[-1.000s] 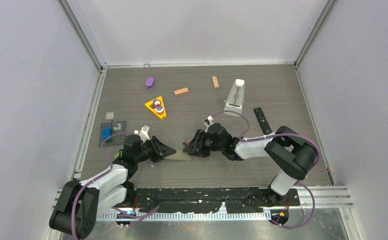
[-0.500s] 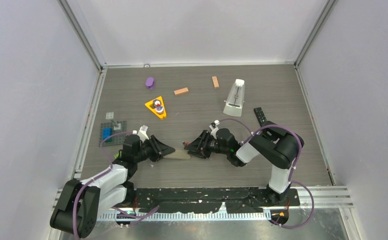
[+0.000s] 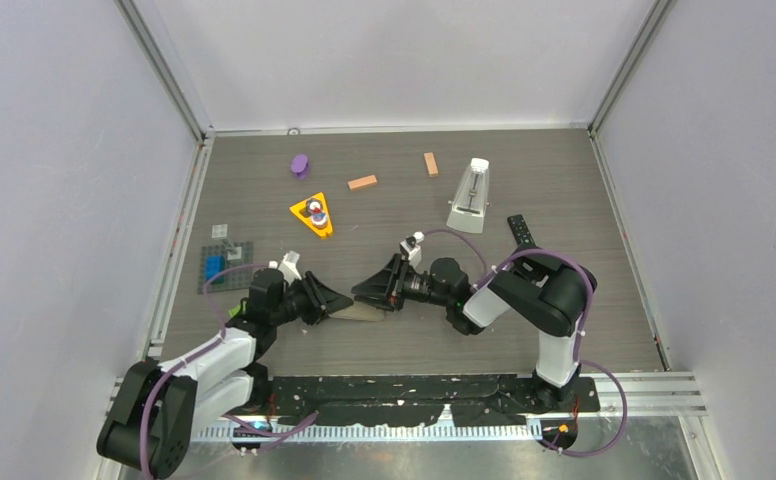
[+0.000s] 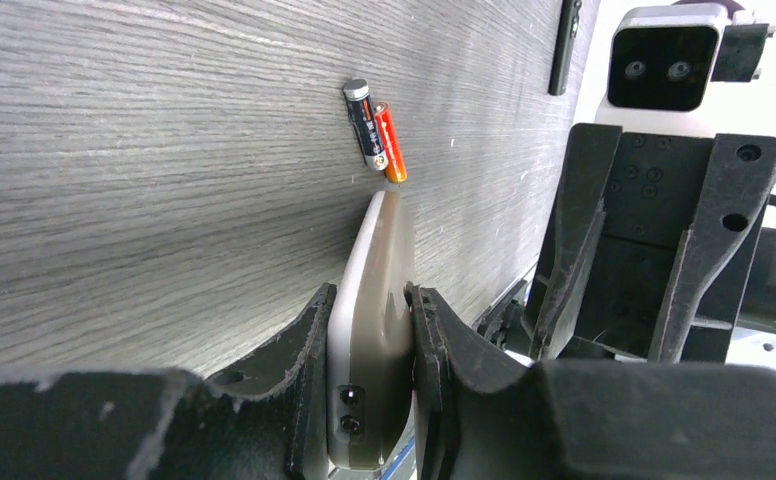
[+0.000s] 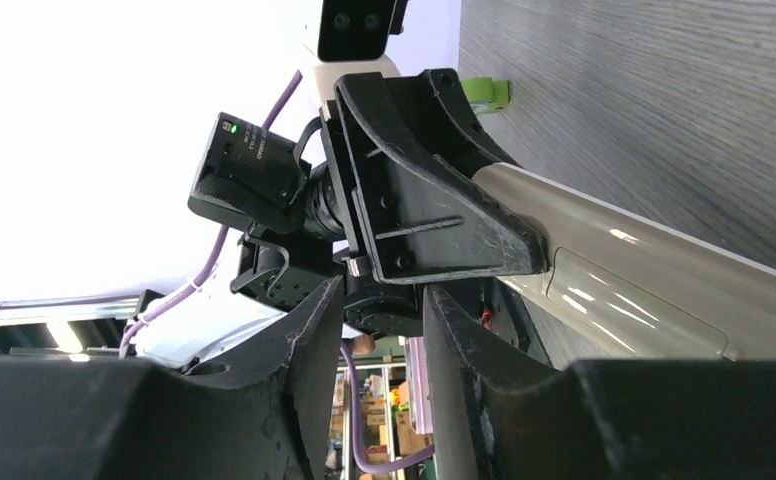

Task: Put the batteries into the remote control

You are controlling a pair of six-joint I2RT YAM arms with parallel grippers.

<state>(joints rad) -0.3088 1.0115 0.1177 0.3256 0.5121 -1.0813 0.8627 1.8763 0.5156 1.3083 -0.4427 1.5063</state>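
Note:
My left gripper (image 3: 332,299) is shut on one end of a grey remote control (image 3: 362,312), holding it on edge against the table; in the left wrist view (image 4: 372,300) the pads clamp the remote (image 4: 374,300) on both sides. Two batteries, one dark (image 4: 362,122) and one red-orange (image 4: 390,142), lie side by side on the table just past the remote's far tip. My right gripper (image 3: 362,291) is open and empty, facing the left gripper above the remote's free end; its wrist view shows bare fingers (image 5: 314,340) and the remote (image 5: 644,290). The top view does not show the batteries.
A black remote (image 3: 524,236) and a white metronome (image 3: 470,196) stand at the back right. Two orange-brown blocks (image 3: 362,182), a purple piece (image 3: 300,165), a yellow triangular tray (image 3: 320,228) and a grey baseplate (image 3: 226,266) lie behind and left.
My right gripper has moved left, from beside the remote's free end to over it, close to the left gripper. The left gripper and the remote have stayed put.

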